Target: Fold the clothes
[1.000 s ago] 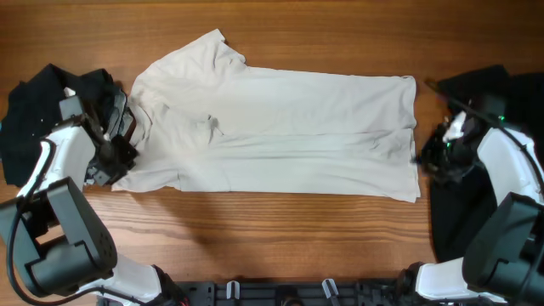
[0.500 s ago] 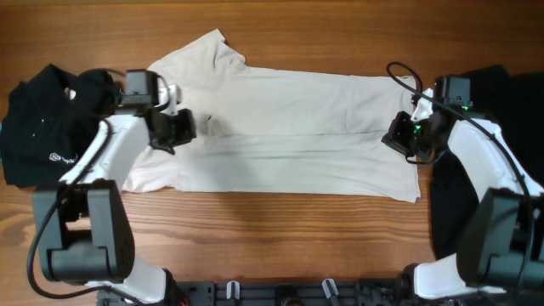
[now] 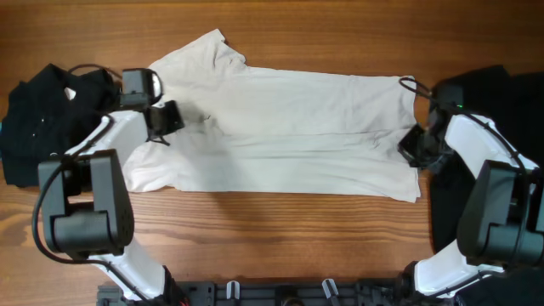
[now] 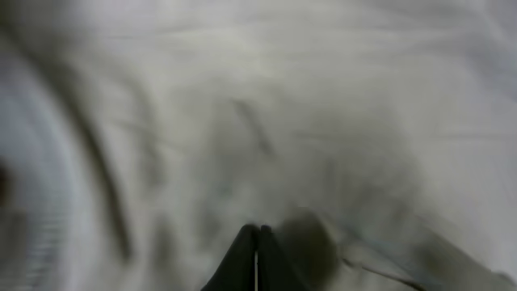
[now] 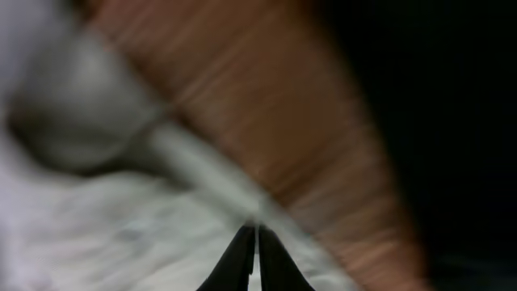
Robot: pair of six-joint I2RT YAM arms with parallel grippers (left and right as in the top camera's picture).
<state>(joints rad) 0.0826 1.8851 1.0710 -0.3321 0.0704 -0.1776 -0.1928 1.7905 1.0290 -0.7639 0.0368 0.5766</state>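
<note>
The large cream short-sleeved T-shirt of thin, wrinkled fabric lies with its near side folded in on the brown wooden table. Its collar end points to my left and its hem to my right. One sleeve points toward the far edge and the other is folded in over the shirt.

My left gripper rests on the shirt at the collar and shoulder area. In the left wrist view its fingers are pressed together with no gap, and rumpled cream cloth fills the picture around them. I cannot tell whether any fabric is pinched between them.

My right gripper sits at the hem, on the shirt's right edge. The right wrist view is blurred, but its fingertips meet there too, right where the cream edge gives way to bare wood. I cannot tell whether they hold the hem.

A crumpled black garment lies on the table just beyond the collar end, on my left. Another black garment lies on my right, beside the hem and partly under my right arm.
</note>
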